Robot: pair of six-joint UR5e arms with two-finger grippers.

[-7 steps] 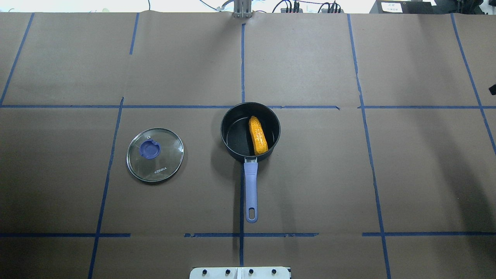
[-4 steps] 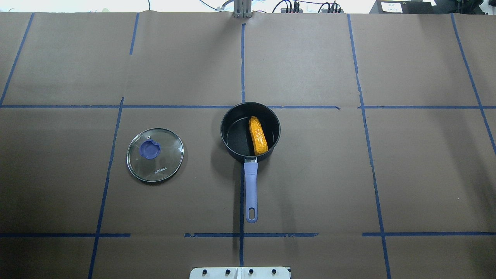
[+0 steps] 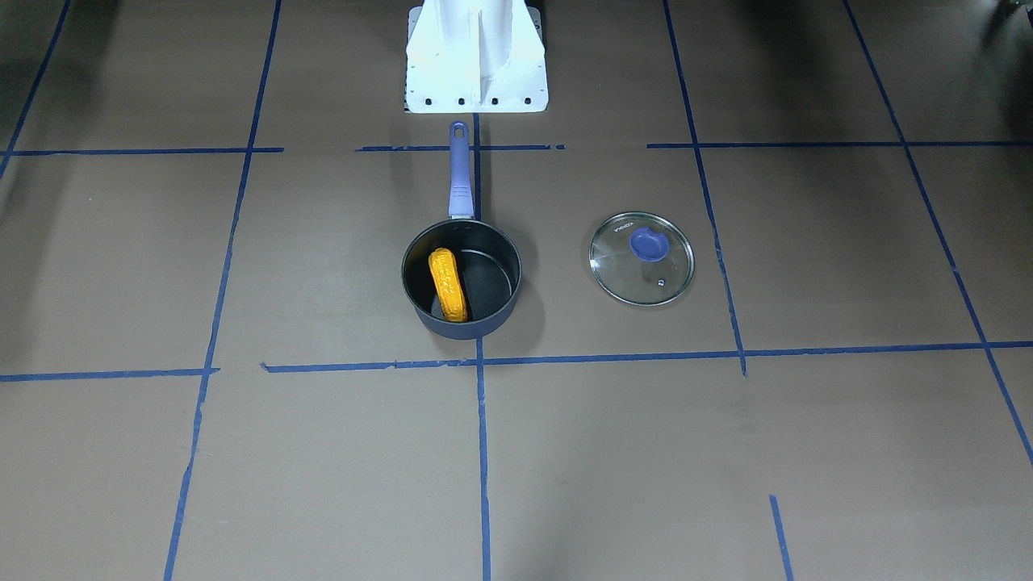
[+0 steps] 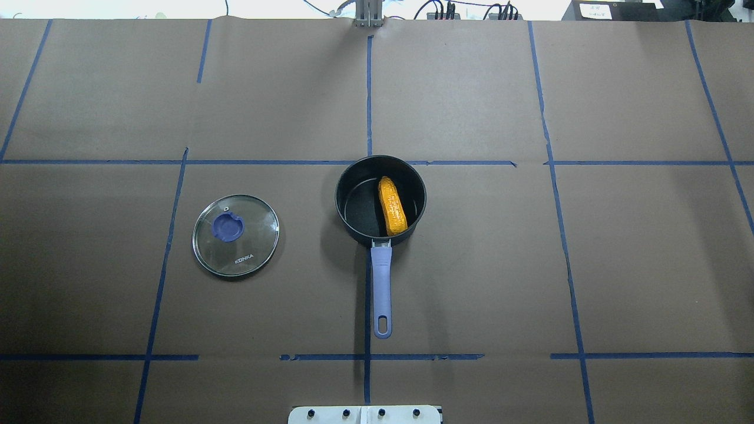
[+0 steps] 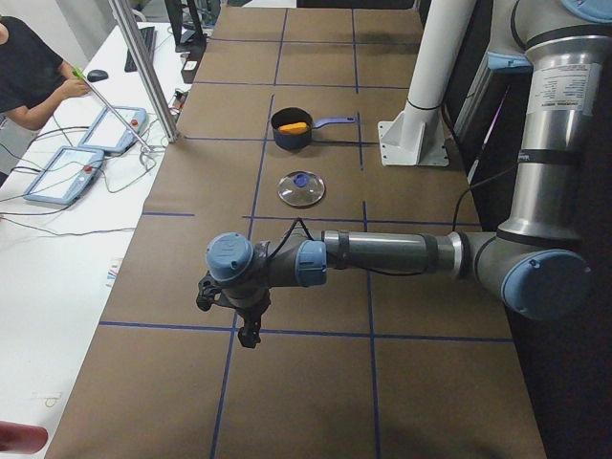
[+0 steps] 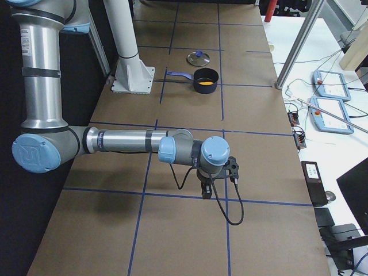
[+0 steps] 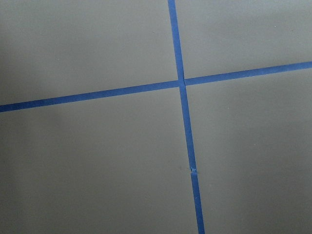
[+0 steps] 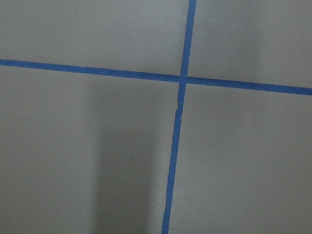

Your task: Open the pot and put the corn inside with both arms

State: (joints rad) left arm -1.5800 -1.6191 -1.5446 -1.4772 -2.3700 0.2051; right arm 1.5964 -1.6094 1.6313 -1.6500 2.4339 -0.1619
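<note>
The dark navy pot stands open at the table's middle, its purple handle pointing toward the robot base. The orange-yellow corn lies inside it, toward the right side; it also shows in the front-facing view. The glass lid lies flat on the table left of the pot, knob up. My left gripper hangs far out at the table's left end, away from the lid. My right gripper hangs far out at the right end. I cannot tell whether either is open or shut.
The white base stand sits just behind the pot handle's tip. Brown paper with blue tape lines covers the table. Both wrist views show only paper and a tape crossing. An operator and control tablets are beyond the far edge.
A small dark shape at the right edge of the overhead view one second ago has left the frame. Pot, corn and lid have not moved.
</note>
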